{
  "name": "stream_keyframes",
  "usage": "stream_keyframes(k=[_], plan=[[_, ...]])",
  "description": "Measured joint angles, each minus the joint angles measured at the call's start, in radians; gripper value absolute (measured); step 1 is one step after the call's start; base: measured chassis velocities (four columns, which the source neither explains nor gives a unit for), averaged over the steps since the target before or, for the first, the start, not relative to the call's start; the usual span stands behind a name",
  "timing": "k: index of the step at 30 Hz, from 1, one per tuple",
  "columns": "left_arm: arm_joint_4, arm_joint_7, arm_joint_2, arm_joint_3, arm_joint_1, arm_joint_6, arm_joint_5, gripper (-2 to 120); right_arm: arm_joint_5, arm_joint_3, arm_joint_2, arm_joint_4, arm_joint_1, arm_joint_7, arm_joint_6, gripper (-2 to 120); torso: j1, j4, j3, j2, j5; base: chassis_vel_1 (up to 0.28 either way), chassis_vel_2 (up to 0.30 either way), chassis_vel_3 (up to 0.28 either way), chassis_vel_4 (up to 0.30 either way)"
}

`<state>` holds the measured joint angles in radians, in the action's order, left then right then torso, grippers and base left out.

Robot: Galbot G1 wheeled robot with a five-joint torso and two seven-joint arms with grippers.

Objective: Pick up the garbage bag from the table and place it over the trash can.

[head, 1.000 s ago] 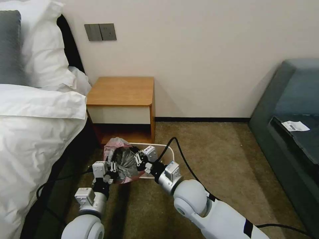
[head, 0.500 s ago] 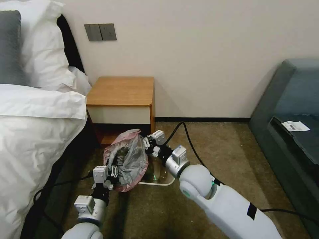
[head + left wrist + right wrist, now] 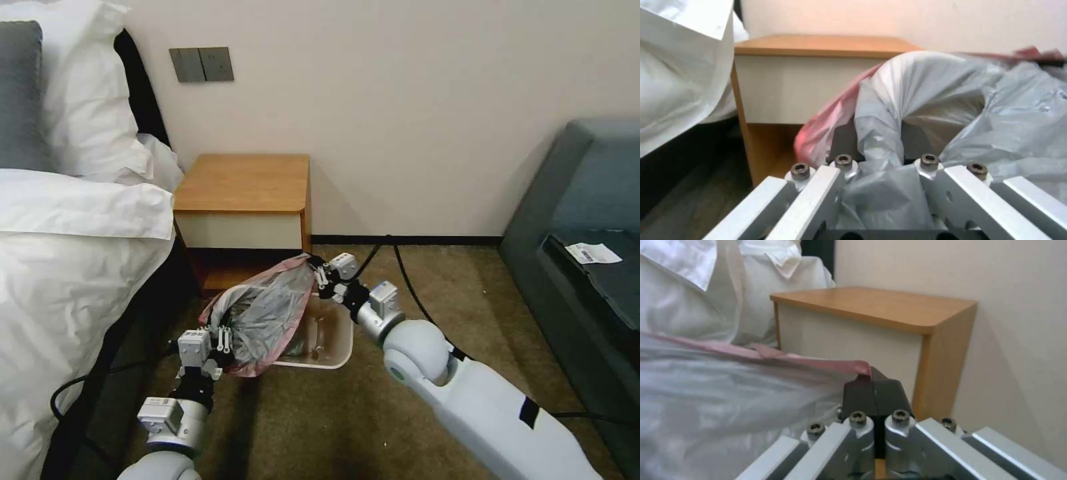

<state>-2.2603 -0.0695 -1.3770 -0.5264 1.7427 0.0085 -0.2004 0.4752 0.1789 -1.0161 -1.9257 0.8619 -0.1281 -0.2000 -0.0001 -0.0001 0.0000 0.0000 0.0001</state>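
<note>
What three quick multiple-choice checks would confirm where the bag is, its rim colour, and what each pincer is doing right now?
1. Where is the garbage bag?
A. On the table
B. Stretched over the near-left part of the trash can
C. On the bed

2. What colour is the bag's rim?
A. Pinkish-red
B. Blue
C. Yellow

3. What are the pincers doing?
A. Both open
B. Only one grips
C. Both shut on the bag

Answers: 1 B, the head view shows it spread between the pincers above the bin. 2 A, seen along its edge. 3 C, the left pincer clamps plastic and the right pincer pinches the rim.
</note>
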Motion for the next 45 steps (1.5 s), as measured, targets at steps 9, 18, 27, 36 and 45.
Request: stream_keyframes(k=[9, 18, 27, 36, 45], plan=[[-0.041, -0.030, -0.010, -0.048, -0.038, 0.049, -0.124, 11, 0.005, -0.045, 0.078, -0.034, 0.056, 0.004, 0.009, 0, 0.000, 0.0000, 0.000, 0.000, 0.0000, 0.000, 0.000, 0.000, 0.000], [-0.048, -0.065, -0.030, -0.075, -0.075, 0.090, -0.197, 11, -0.020, -0.052, 0.080, -0.040, 0.085, 0.007, 0.019, 0, 0.000, 0.0001, 0.000, 0.000, -0.0001, 0.000, 0.000, 0.000, 0.000], [-0.042, -0.088, -0.040, -0.083, -0.091, 0.096, -0.205, 11, 0.026, -0.082, 0.105, -0.063, 0.099, 0.067, 0.011, 25, 0.000, 0.0001, 0.000, 0.000, -0.0001, 0.000, 0.000, 0.000, 0.000], [-0.019, -0.099, -0.041, -0.090, -0.118, 0.105, -0.230, 11, 0.177, -0.183, 0.158, -0.138, 0.137, 0.140, -0.036, 59, 0.000, 0.0000, 0.000, 0.000, 0.0000, 0.000, 0.000, 0.000, 0.000], [0.030, -0.109, -0.051, -0.089, -0.144, 0.109, -0.222, 11, 0.503, -0.308, 0.080, -0.320, 0.264, 0.062, -0.027, 93, 0.000, 0.0001, 0.000, 0.000, -0.0001, 0.000, 0.000, 0.000, 0.000]])
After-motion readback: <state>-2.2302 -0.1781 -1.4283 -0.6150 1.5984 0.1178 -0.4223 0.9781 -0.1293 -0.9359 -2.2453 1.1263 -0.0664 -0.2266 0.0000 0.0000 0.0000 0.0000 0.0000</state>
